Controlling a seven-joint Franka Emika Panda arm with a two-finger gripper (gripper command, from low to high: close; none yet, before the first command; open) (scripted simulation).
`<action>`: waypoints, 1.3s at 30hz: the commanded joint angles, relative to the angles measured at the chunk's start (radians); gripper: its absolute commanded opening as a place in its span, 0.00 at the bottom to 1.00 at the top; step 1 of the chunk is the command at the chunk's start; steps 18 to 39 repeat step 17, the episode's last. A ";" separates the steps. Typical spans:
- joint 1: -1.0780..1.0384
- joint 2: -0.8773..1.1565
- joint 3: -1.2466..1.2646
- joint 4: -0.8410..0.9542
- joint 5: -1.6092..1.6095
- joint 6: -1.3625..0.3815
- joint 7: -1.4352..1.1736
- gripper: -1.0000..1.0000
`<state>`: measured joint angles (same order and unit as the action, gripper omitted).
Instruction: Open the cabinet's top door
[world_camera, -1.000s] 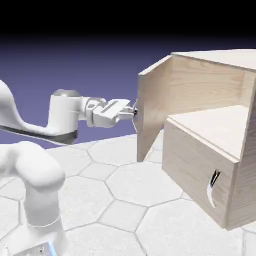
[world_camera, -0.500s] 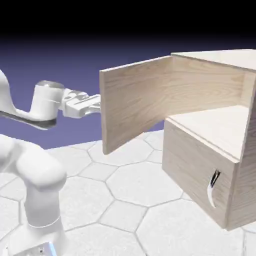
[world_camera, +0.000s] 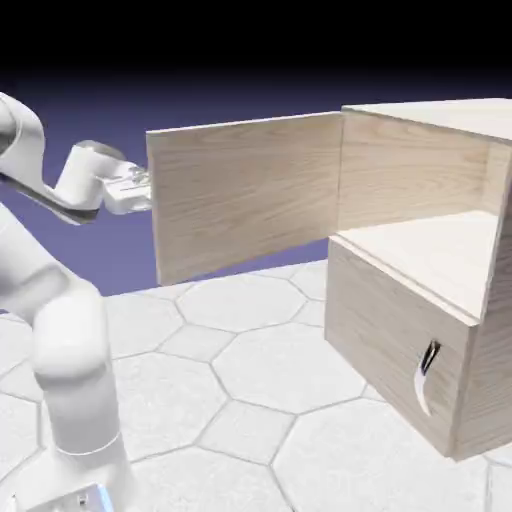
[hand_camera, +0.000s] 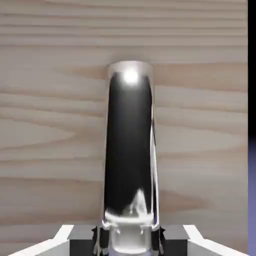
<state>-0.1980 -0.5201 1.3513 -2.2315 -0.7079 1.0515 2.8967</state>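
Hand (hand_camera: 128, 239) stays clamped on my handle (hand_camera: 129, 150), and the top door (world_camera: 245, 195) has swung wide since a second ago, practically open.

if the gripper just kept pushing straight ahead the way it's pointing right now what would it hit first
The handle it is already clamped on, then right behind that the wood of the top door. In the hand view the gripper points squarely at the panel, with the handle between its fingers, so there is almost no free travel.
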 joint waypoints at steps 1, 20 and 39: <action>-0.036 0.002 0.034 0.022 0.009 -0.014 0.001 0.00; -0.616 -0.052 0.540 0.414 0.116 -0.246 -0.002 0.00; -0.616 -0.052 0.540 0.414 0.116 -0.246 -0.002 0.00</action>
